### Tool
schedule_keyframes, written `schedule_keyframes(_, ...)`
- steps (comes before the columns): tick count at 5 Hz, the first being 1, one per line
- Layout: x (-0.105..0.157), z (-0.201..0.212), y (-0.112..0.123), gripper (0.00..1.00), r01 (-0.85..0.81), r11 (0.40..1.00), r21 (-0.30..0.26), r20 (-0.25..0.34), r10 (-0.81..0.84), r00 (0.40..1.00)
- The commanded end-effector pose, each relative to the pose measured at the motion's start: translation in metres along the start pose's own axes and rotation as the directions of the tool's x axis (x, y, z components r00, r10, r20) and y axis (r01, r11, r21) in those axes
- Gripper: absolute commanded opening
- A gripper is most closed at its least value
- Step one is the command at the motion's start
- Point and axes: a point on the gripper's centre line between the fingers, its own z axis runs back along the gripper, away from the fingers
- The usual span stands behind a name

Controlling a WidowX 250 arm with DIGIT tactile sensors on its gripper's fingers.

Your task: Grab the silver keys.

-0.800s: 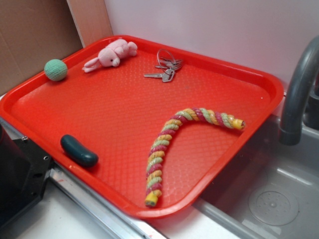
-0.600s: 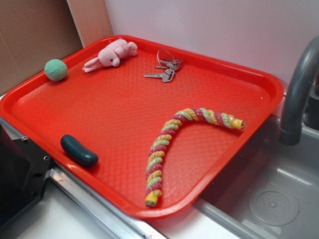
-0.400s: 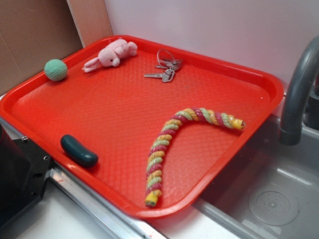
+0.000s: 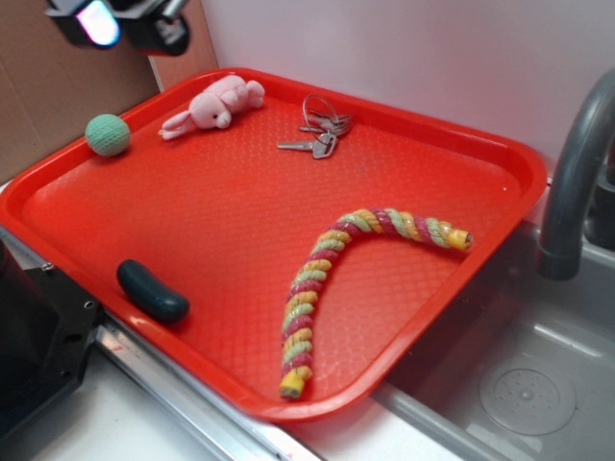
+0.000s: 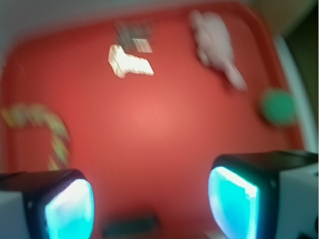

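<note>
The silver keys (image 4: 317,133) lie flat on the red tray (image 4: 221,216) near its far rim, joined on thin wire rings. My gripper (image 4: 123,23) shows at the top left corner of the exterior view, high above the tray's far left corner and well left of the keys. The wrist view is blurred: the keys (image 5: 130,56) appear as a pale patch far ahead at upper left. Both cyan-lit pads (image 5: 70,209) stand wide apart at the bottom of that view, with red tray and the dark green object between them. The gripper (image 5: 152,204) is open and holds nothing.
A pink plush bunny (image 4: 213,106) lies left of the keys, and a green ball (image 4: 107,134) sits by the left rim. A dark green pickle-shaped object (image 4: 152,290) and a twisted rope toy (image 4: 336,269) lie nearer. A grey faucet (image 4: 577,173) and sink (image 4: 524,389) are at right.
My gripper has come into the exterior view at the top left corner; before it was out of sight. Nothing on the tray has moved.
</note>
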Motion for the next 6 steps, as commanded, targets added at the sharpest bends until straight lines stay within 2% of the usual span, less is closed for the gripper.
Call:
schedule_keyframes(1,0.047,-0.037,0.014,1.00,-0.122,0.990,-0.068,0.042,0.125,0.991)
schedule_keyframes(3,0.047,-0.037,0.014,1.00,-0.122,0.990,-0.068,0.042,0.125,0.991)
schedule_keyframes(5,0.082,-0.118,-0.037,1.00,-0.108,0.994,-0.025,-0.018,0.107,0.994)
schedule_keyframes(6,0.080,-0.136,-0.043,1.00,-0.099,0.995,-0.009,-0.066,0.098,0.993)
